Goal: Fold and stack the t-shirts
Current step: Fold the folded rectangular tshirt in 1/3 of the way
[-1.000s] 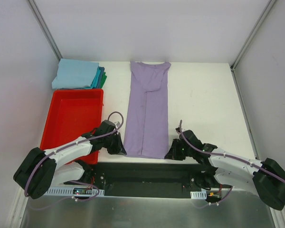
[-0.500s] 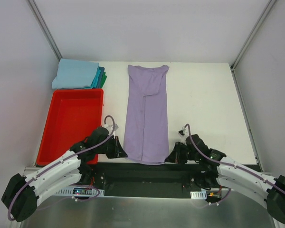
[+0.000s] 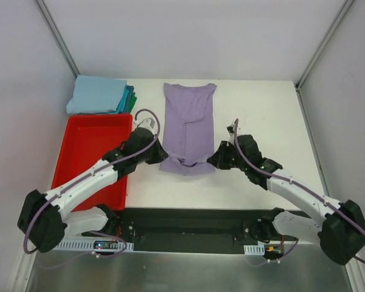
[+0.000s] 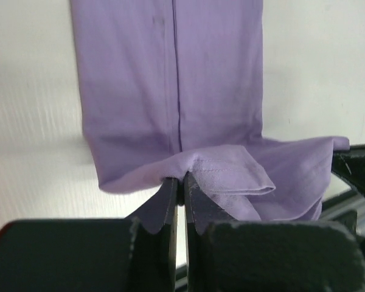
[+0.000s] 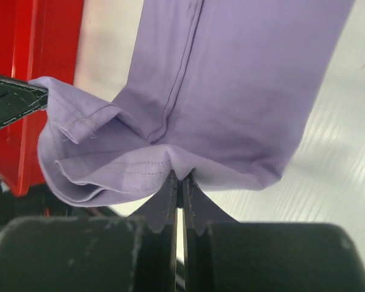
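Observation:
A lavender-purple t-shirt (image 3: 188, 118) lies as a long narrow strip down the middle of the white table, collar end at the far side. Its near hem is lifted and doubled back over the strip. My left gripper (image 3: 160, 157) is shut on the hem's left corner (image 4: 188, 173). My right gripper (image 3: 214, 160) is shut on the hem's right corner (image 5: 170, 161). A stack of folded t-shirts (image 3: 100, 95), light blue on top with teal and green edges showing, sits at the far left corner.
A red plastic bin (image 3: 91, 155) stands left of the purple shirt, close under my left arm. White enclosure walls ring the table. A black base plate (image 3: 188, 225) runs along the near edge between the arm mounts.
Both grippers have carried the shirt's near hem from the table's front edge up and toward the far side. The visible strip has become shorter as the hem folds over it.

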